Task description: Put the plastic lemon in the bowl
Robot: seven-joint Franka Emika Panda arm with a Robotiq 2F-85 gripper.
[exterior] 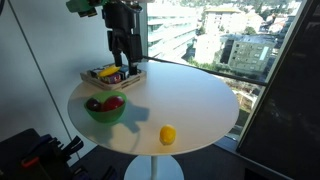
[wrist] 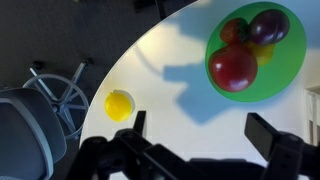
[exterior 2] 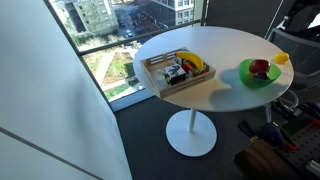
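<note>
The plastic lemon (exterior: 167, 134) lies on the round white table near its edge, apart from the bowl. It also shows in the wrist view (wrist: 119, 104) and at the table's rim in an exterior view (exterior 2: 282, 58). The green bowl (exterior: 105, 116) holds a red round fruit and a dark fruit; it shows in the wrist view (wrist: 290, 70) and in an exterior view (exterior 2: 243, 72). My gripper (exterior: 122, 60) hangs high above the table between the lemon and the tray. In the wrist view the gripper (wrist: 200, 135) is open and empty, with bare table between its fingers.
A rectangular wooden tray (exterior: 96, 80) with several toys stands on the table beyond the bowl, also seen in an exterior view (exterior 2: 160, 82). An office chair (wrist: 30, 110) stands on the floor beside the table. Windows run along one side of the table.
</note>
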